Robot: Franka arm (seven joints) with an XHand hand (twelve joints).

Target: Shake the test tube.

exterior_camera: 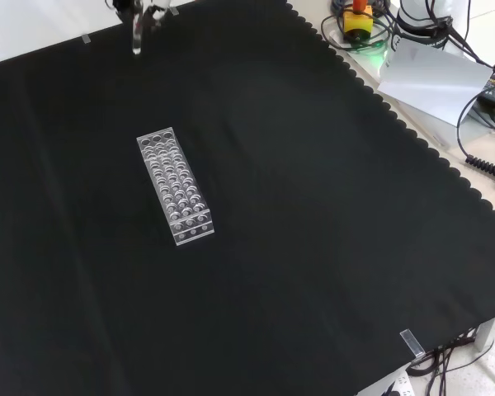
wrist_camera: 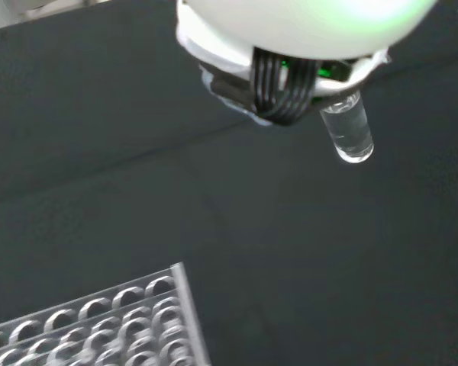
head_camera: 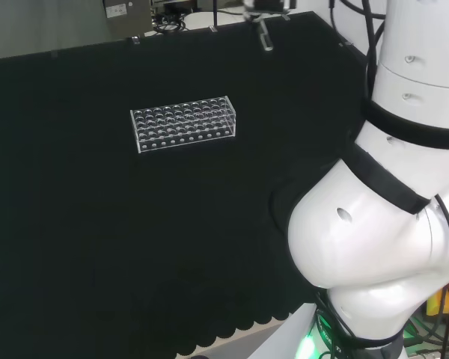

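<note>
a clear test tube hangs from the robot hand in the wrist view, its rounded end pointing down above the black cloth. the fingers appear to be clasped round its upper part, though they are blurred. in the front view the test tube sits at the upper left of the frame, high above the cloth. the clear plastic rack stands left of centre, well apart from it.

black cloth, scalloped edge | white bench | cables at right
</note>
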